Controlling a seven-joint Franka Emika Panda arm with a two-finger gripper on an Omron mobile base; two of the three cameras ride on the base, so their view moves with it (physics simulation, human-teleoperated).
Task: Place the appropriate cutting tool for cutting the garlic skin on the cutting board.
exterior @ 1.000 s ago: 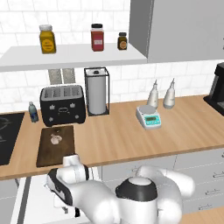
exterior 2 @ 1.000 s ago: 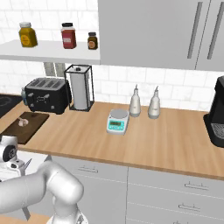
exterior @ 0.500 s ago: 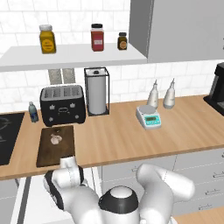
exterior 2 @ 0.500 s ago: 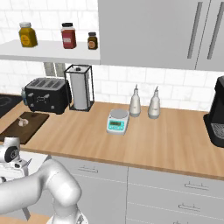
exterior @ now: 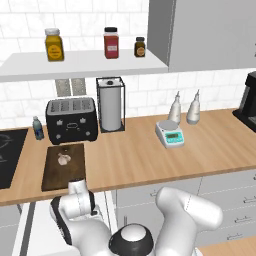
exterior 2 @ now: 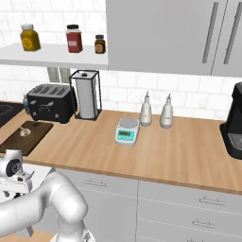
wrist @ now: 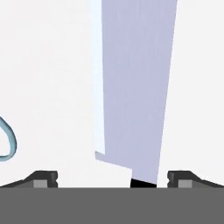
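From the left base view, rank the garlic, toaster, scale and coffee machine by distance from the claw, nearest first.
1. Garlic, on the cutting board, just above the claw.
2. Toaster, behind the board.
3. Scale, mid-counter to the right.
4. Coffee machine, far right edge.

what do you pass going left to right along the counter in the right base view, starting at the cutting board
cutting board with the garlic on it → black toaster → paper towel holder → kitchen scale → two white bottles → black coffee machine
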